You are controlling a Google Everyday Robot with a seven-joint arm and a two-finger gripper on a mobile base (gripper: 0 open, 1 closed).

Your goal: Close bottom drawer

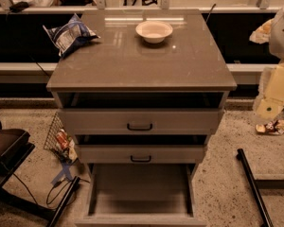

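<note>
While far out toward the camera, bottom drawer point(141, 189), long axis front-to-back; pincer not clearly seen, state untellable.

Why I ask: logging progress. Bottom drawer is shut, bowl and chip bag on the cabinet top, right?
No: camera view shows the bottom drawer pulled far out; bowl and chip bag are on the cabinet top; gripper can't be made out clearly.
</note>
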